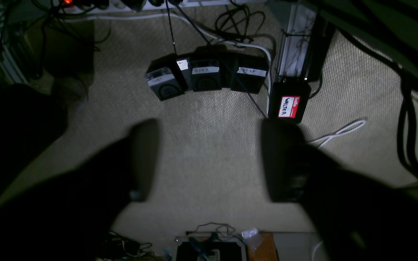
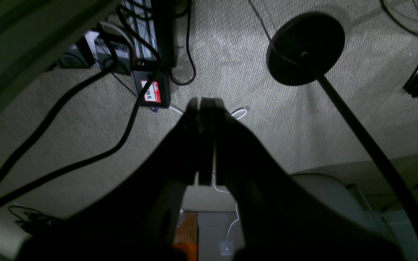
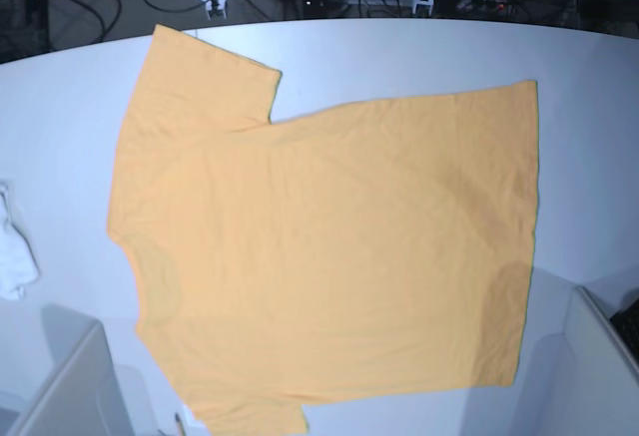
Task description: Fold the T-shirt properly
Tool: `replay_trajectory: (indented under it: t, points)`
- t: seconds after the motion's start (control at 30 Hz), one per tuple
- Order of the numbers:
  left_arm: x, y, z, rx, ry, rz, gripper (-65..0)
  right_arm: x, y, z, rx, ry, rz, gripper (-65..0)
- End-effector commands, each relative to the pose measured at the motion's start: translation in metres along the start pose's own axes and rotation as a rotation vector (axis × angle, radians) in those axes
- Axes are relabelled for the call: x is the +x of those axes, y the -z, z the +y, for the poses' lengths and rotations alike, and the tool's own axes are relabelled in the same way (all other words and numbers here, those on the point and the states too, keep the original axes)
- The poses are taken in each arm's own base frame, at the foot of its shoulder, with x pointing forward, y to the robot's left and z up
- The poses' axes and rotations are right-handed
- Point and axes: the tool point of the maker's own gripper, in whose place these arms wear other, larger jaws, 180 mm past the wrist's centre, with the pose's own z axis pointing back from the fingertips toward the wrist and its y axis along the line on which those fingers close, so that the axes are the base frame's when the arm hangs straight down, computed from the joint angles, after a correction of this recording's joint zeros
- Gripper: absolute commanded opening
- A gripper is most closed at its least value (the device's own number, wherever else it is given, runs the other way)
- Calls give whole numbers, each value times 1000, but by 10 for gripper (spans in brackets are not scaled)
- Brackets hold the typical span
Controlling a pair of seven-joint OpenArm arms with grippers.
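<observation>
Nothing is folded yet: the T-shirt (image 3: 319, 246) lies spread flat on the white table (image 3: 399, 57), while the left gripper (image 1: 209, 159) hangs spread and empty and the right gripper (image 2: 203, 141) pressed closed and empty, both off the table over the carpet.

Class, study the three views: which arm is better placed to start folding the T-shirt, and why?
Probably left. Its pincer stands open, ready to grasp; the right pincer is shut. Both hang over the floor, off the T-shirt, lying flat.
</observation>
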Motion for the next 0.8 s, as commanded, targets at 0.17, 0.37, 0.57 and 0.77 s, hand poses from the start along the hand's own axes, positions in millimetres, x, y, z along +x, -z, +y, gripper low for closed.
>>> replay_trajectory:
  t: [0.17,0.37,0.57,0.77]
  points:
    - [0,0,1,5,-3,3,-410,4,0,-5,-4,-1,-3,-650]
    - [1,0,1,5,-3,-1,-650,11,-1,-17,-23,-2,-12,-650]
    - [1,0,1,7,-3,-2,-650,8,-1,-26,-37,-2,-8,-650]
    - [1,0,1,7,-2,-4,-650,6,-1,-35,-49,10,-5,-650]
